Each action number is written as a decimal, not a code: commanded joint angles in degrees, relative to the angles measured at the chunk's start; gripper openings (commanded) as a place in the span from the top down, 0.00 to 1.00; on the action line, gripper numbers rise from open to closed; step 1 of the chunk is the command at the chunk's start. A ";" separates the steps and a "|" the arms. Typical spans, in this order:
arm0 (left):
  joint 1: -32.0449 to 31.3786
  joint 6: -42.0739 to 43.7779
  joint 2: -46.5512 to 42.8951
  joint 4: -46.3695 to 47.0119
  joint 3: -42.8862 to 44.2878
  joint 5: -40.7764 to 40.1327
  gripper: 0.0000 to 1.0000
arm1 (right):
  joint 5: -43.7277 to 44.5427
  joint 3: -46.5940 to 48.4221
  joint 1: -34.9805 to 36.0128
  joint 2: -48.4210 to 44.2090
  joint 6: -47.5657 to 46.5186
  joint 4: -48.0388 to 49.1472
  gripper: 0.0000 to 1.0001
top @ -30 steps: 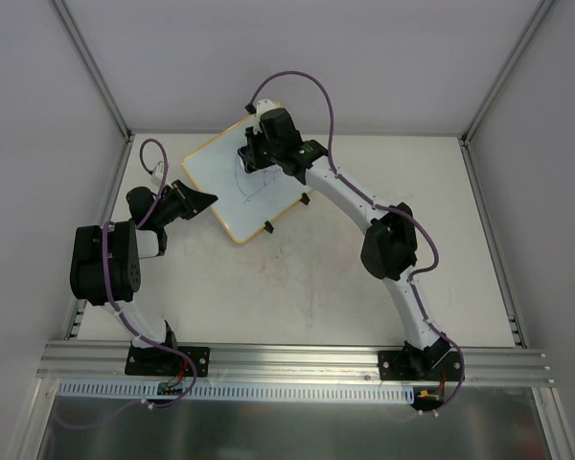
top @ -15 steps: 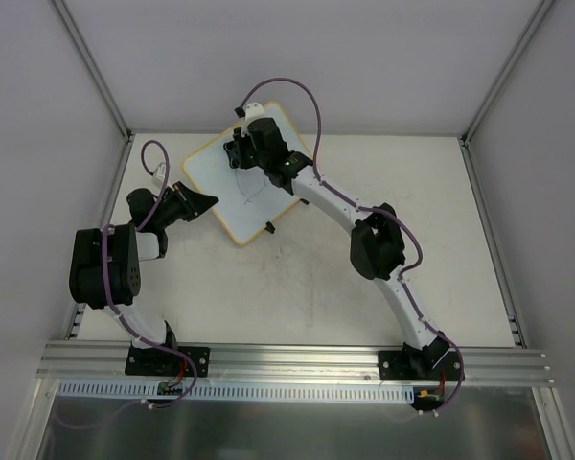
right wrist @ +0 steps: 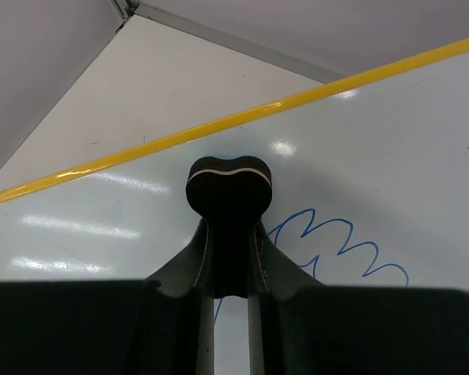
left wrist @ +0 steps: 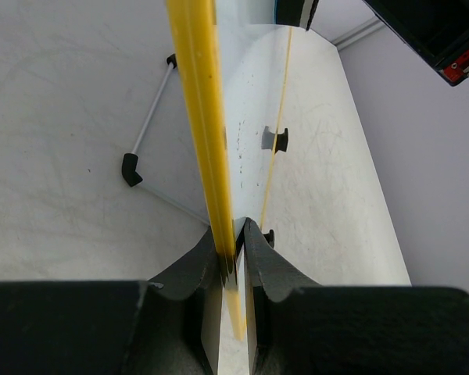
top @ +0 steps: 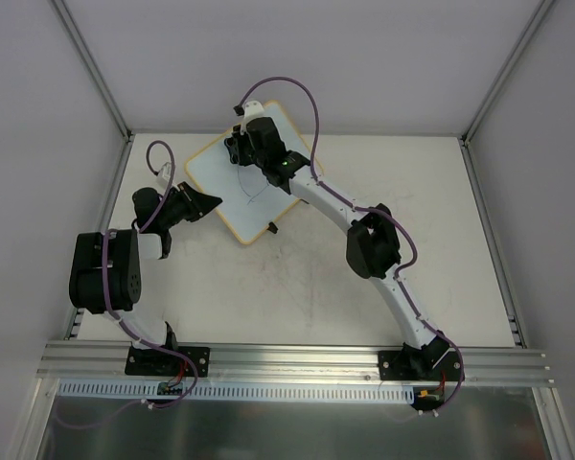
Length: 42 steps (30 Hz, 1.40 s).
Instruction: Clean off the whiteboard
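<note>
Gripping the whiteboard (top: 216, 182) by its yellow edge with the left hand (left wrist: 236, 238), shut tight, at the back left of the table (top: 297, 287). Pinching a dark eraser (right wrist: 228, 181) in the closed right hand (right wrist: 228, 242), pressed to the white face just beside a blue scribble (right wrist: 332, 224).

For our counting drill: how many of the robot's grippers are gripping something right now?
2. The left gripper clamps the whiteboard's yellow edge; the right gripper holds a dark eraser over the board, beside a blue scribble.
</note>
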 commanded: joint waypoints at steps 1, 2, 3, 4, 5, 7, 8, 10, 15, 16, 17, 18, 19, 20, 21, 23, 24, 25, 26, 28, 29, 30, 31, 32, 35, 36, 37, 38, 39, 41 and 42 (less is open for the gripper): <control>-1.83 5.54 -0.93 -3.32 -0.36 -1.27 1.00 | 0.57 2.24 0.20 1.48 0.31 -0.01 1.00; -1.91 5.89 -1.11 -3.85 -0.36 -1.71 1.00 | 0.57 2.24 0.03 1.74 0.67 -0.27 1.00; -1.91 6.07 -1.29 -4.29 -0.53 -2.06 1.00 | 0.40 2.15 0.03 1.83 1.02 -0.36 1.00; -1.91 6.07 -1.46 -4.30 -0.53 -2.24 1.00 | 0.40 2.15 -0.15 2.01 1.28 -0.54 1.00; -1.83 6.16 -1.46 -4.38 -0.53 -2.24 1.00 | 0.66 2.15 -0.41 2.09 1.89 -0.98 1.00; -1.83 6.16 -1.46 -4.30 -0.62 -2.15 1.00 | 0.75 2.15 -0.59 2.10 2.34 -1.68 1.00; -1.91 6.16 -1.38 -4.38 -0.53 -2.07 1.00 | 1.09 2.15 -0.85 2.01 2.69 -2.38 1.00; -1.83 6.07 -1.29 -4.38 -0.44 -1.89 1.00 | 1.53 2.06 -1.38 1.83 3.22 -3.35 1.00; -1.48 5.37 -0.85 -3.51 -0.36 -1.01 1.00 | 1.36 1.97 -4.28 1.92 7.34 -7.56 1.00; -1.47 5.19 -0.59 -3.42 -0.36 -0.84 1.00 | 1.80 1.62 -4.80 1.83 7.79 -8.27 1.00; -1.13 4.93 -0.41 -3.07 -0.36 -0.58 1.00 | 1.98 1.36 -5.16 1.83 8.22 -8.80 1.00; -0.95 4.06 -0.32 -2.63 -0.62 -0.05 1.00 | 2.15 0.83 -6.12 1.57 8.84 -9.85 1.00; -0.69 3.70 0.11 -1.23 -0.71 0.30 1.00 | 2.15 -0.13 -6.65 1.39 9.98 -10.29 1.00; -0.42 3.09 0.38 -0.52 -0.79 0.83 1.00 | 2.33 -0.83 -7.09 1.22 10.68 -10.64 1.00; 0.19 2.04 0.64 0.09 -1.06 1.53 1.00 | 2.68 -1.62 -7.96 0.87 11.12 -10.73 1.00; 0.90 1.06 1.43 2.11 -1.50 2.15 1.00 | 3.03 -4.16 -8.94 -0.01 12.61 -10.82 1.00; 1.25 0.36 1.52 2.55 -1.59 2.33 1.00 | 2.86 -4.79 -9.98 -0.27 13.15 -11.00 1.00; 1.43 0.18 1.70 2.82 -1.59 2.68 1.00 | 2.77 -5.06 -10.52 -0.45 13.59 -11.35 1.00; 1.43 0.09 1.79 3.17 -1.67 2.68 1.00 | 2.68 -5.32 -11.04 -0.37 13.94 -11.87 1.00; 1.60 0.01 1.70 3.17 -1.76 2.68 1.00 | 2.33 -5.59 -12.54 -0.28 15.08 -13.28 1.00; 1.52 0.01 1.79 3.17 -1.76 2.68 1.00 | 1.81 -5.94 -13.41 -0.28 15.52 -13.72 1.00; 1.60 0.01 1.70 3.17 -1.76 2.68 1.00 | 1.45 -6.81 -13.86 -0.28 16.48 -13.81 1.00; 1.60 0.01 1.70 3.26 -1.68 2.77 1.00 | 1.19 -7.43 -14.21 -0.36 16.93 -13.72 1.00; 1.60 0.01 1.70 3.26 -1.76 2.77 1.00 | 1.10 -8.04 -14.91 -0.63 17.10 -14.25 1.00; 1.69 0.01 1.61 3.26 -1.85 2.68 1.00 | 3.11 -10.24 -15.62 -1.50 17.98 -14.95 1.00; 1.69 0.09 1.61 3.26 -1.85 2.68 1.00 | 5.12 -10.94 -15.88 -2.20 17.98 -15.74 1.00; 1.69 0.09 1.53 3.26 -1.85 2.59 1.00 | 5.92 -12.34 -16.06 -2.65 17.98 -16.01 1.00; 1.69 0.18 1.53 3.26 -1.85 2.59 1.00 | 6.54 -13.05 -16.41 -3.09 17.98 -16.27 1.00; 1.69 0.09 1.53 3.26 -1.94 2.59 1.00 | 7.07 -13.84 -16.58 -3.96 18.07 -16.19 1.00; 1.78 0.09 1.53 3.35 -1.94 2.68 1.00 | 6.90 -15.43 -16.94 -4.49 18.16 -16.19 1.00; 1.78 0.09 1.61 3.44 -1.94 2.68 1.00 | 6.55 -15.43 -17.20 -4.50 18.07 -16.27 1.00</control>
